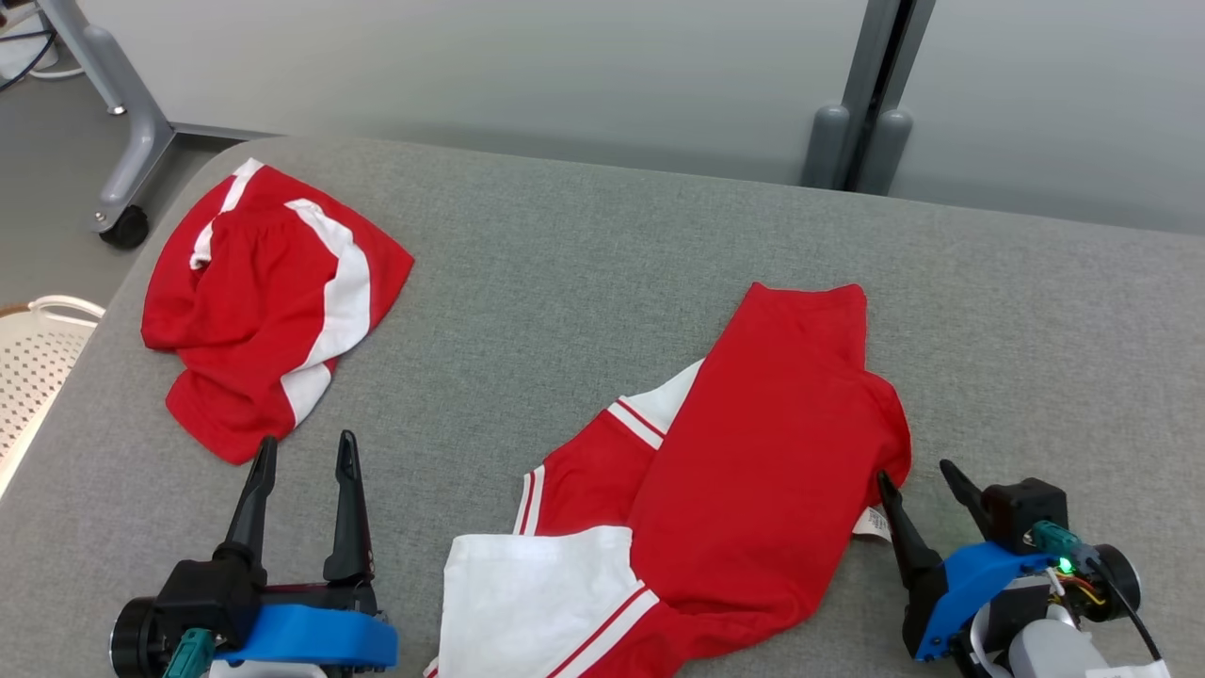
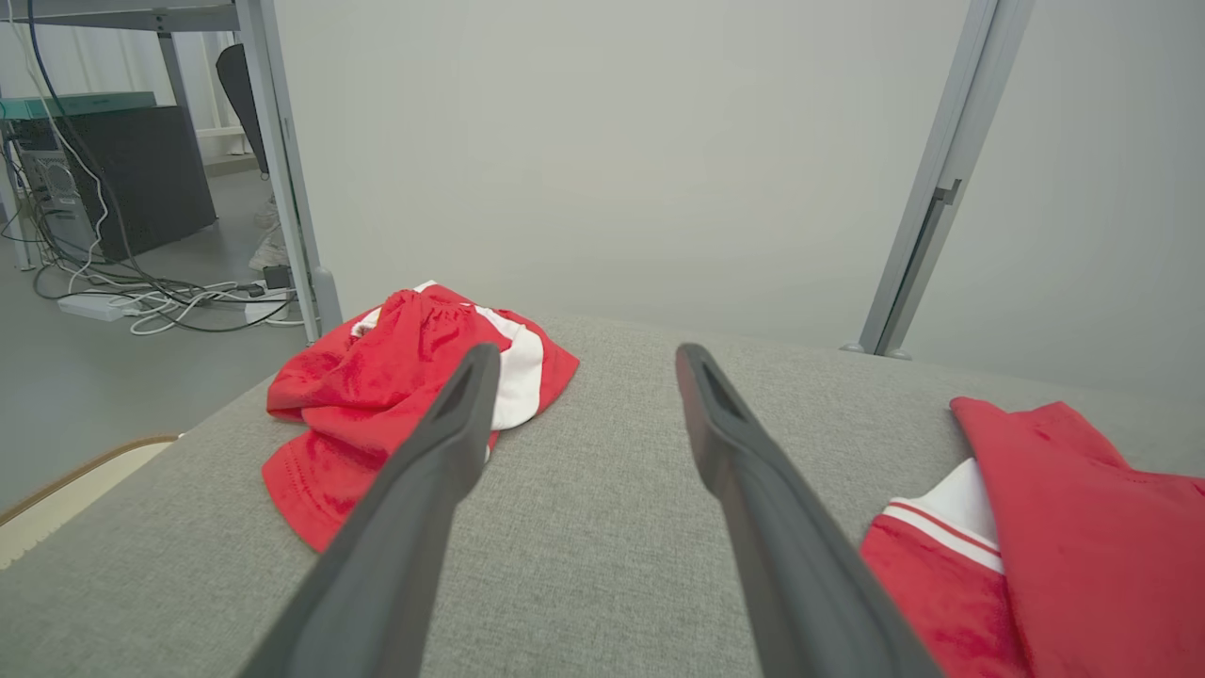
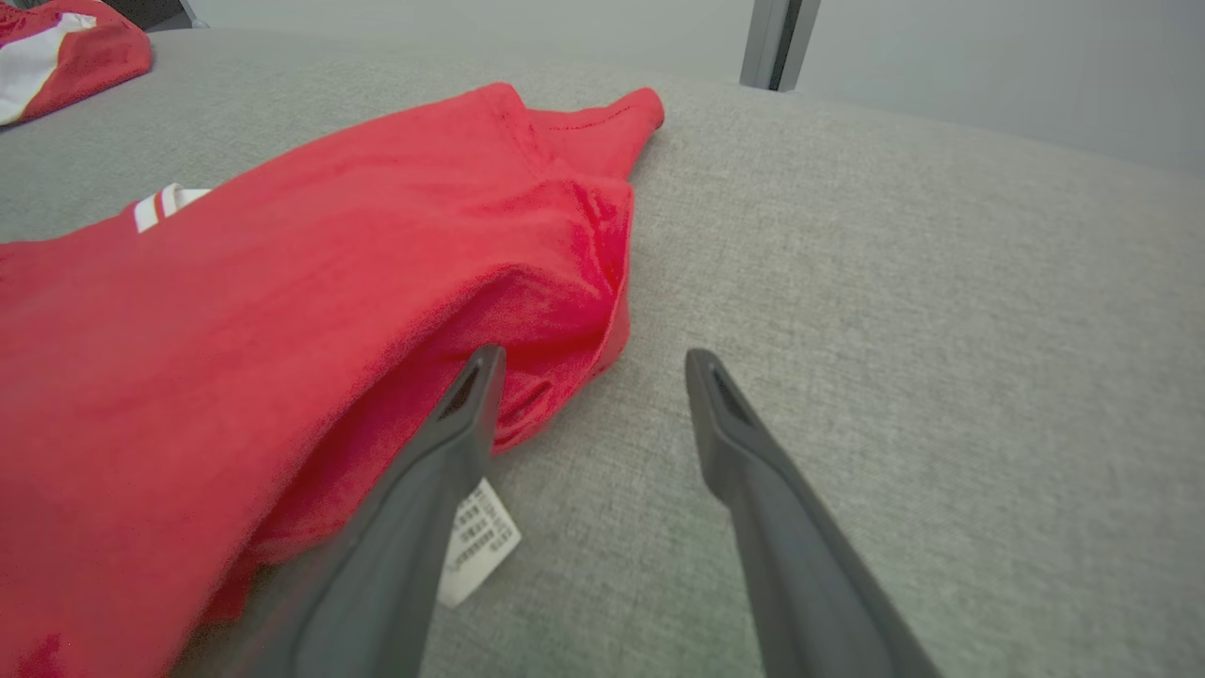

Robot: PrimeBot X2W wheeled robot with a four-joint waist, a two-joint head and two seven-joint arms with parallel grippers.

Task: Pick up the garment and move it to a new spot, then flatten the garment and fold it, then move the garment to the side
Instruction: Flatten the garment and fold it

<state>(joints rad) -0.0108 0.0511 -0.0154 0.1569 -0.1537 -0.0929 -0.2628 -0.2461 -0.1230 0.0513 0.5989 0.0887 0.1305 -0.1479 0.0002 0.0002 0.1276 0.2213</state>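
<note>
Left gripper [image 1: 308,438] and right gripper [image 1: 913,471] gape wide, empty; at lower right, best pinch the red shirt [image 1: 753,452] deep at its edge.

The garment [image 1: 753,471] beside the right gripper [image 1: 913,471] runs off the head view's bottom edge, so its lower end is cut off. Its white label [image 3: 480,541] lies partly behind one finger [image 3: 424,527] of that claw, and the print is too small to read. Ahead of the left gripper [image 1: 309,438], a finger covers part of the second red garment [image 2: 377,395]. Left of that claw, a white basket [image 1: 38,358] is cut by the frame edge.
</note>
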